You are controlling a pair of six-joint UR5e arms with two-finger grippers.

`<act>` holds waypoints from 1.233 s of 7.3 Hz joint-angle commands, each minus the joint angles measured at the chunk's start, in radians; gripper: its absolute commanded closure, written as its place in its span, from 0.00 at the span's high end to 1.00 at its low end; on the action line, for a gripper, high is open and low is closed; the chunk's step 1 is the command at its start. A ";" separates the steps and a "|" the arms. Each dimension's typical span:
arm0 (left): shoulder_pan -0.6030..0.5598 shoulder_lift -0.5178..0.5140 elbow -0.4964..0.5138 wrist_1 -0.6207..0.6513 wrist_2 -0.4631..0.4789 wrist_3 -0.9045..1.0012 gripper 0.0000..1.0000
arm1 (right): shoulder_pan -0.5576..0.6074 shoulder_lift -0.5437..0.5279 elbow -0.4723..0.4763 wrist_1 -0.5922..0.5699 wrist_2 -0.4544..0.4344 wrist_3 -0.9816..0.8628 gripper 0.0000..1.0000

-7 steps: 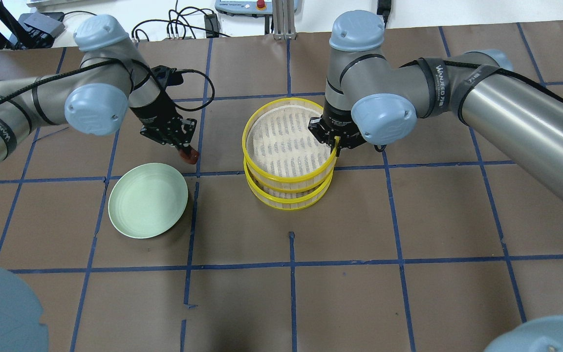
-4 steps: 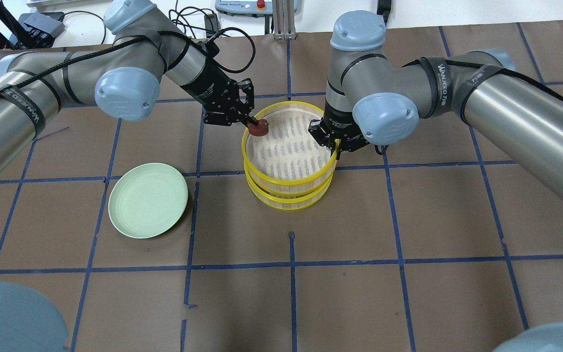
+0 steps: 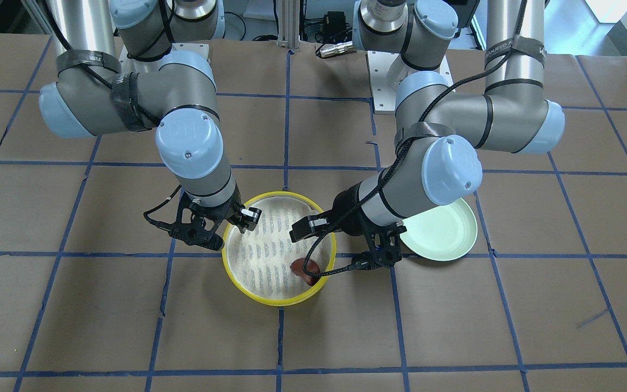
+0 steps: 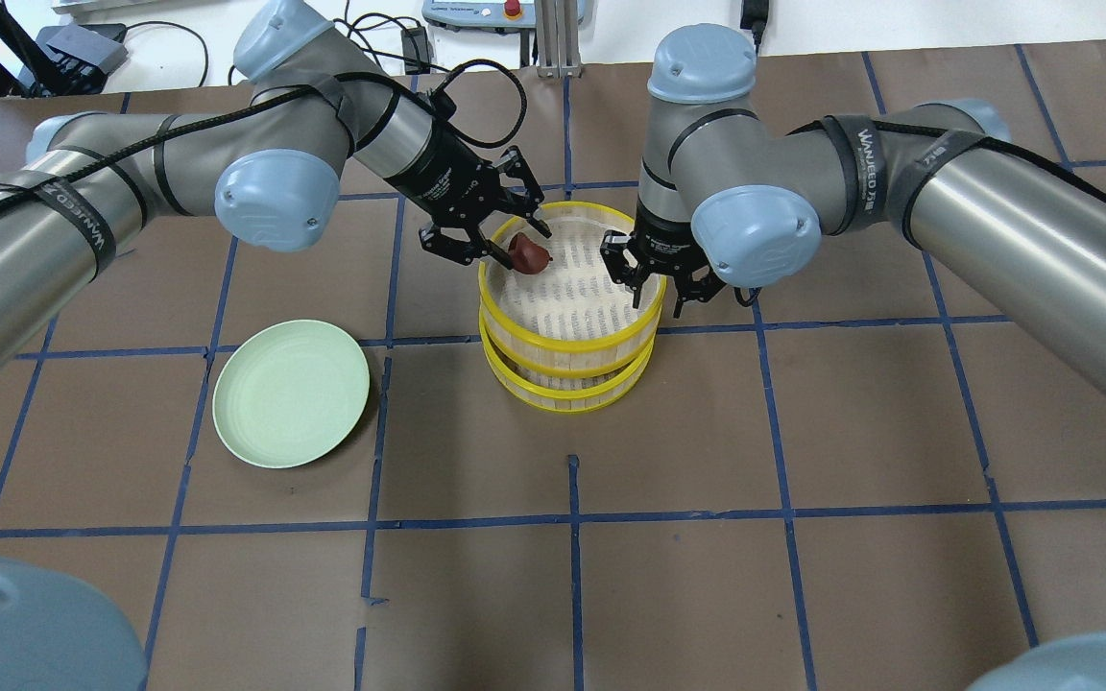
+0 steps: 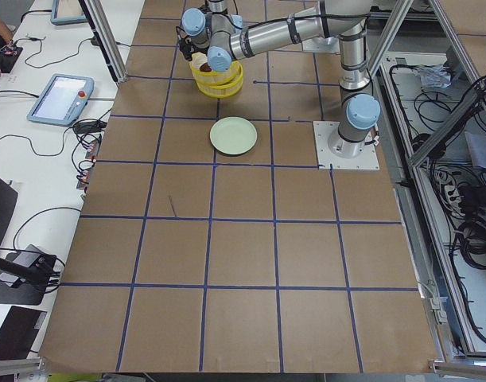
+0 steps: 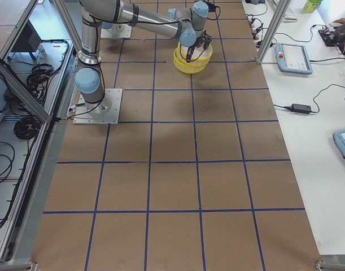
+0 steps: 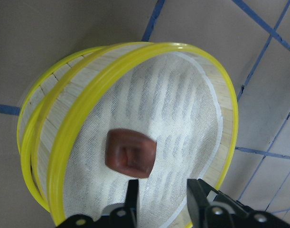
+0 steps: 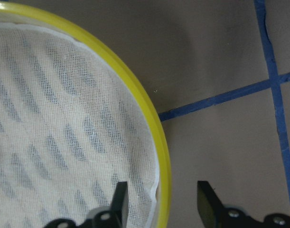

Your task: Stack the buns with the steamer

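- Hovering over the far-left part of the top tier, the left gripper has its jaws spread wide and nothing between them.
- In the left wrist view the left gripper shows only two dark fingertips at the bottom edge; the rest is cut off.
- Just past those tips sits the reddish-brown bun on the white cloth liner. It is blurred, so I cannot tell whether it rests on the cloth or hangs just above it.
- From overhead the reddish-brown bun is inside the steamer, close to the far-left rim; from the front it is half hidden behind a cable.
- Over on the right, the right gripper stands with its jaws apart astride the top tier's right rim, one finger inside, one outside.
- The right wrist view confirms it: the right gripper has the yellow rim in the gap, and neither finger is pressing it.
- The steamer is two yellow-rimmed tiers stacked, and the upper one covers the inside of the lower one.
- A pale green plate lies on the table, left of and nearer than the steamer, well apart from it.
- Both side views are too small to read either gripper.
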 commanded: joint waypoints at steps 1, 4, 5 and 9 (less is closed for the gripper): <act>-0.001 0.027 0.007 0.001 0.174 0.039 1.00 | -0.005 -0.001 -0.006 0.007 -0.003 -0.016 0.85; 0.015 0.130 0.024 -0.089 0.433 0.287 1.00 | -0.129 -0.133 -0.104 0.159 -0.011 -0.205 0.85; 0.017 0.188 0.042 -0.155 0.462 0.291 1.00 | -0.192 -0.194 -0.140 0.265 -0.014 -0.319 0.85; 0.014 0.254 0.145 -0.427 0.536 0.420 1.00 | -0.202 -0.354 -0.211 0.525 -0.061 -0.427 0.96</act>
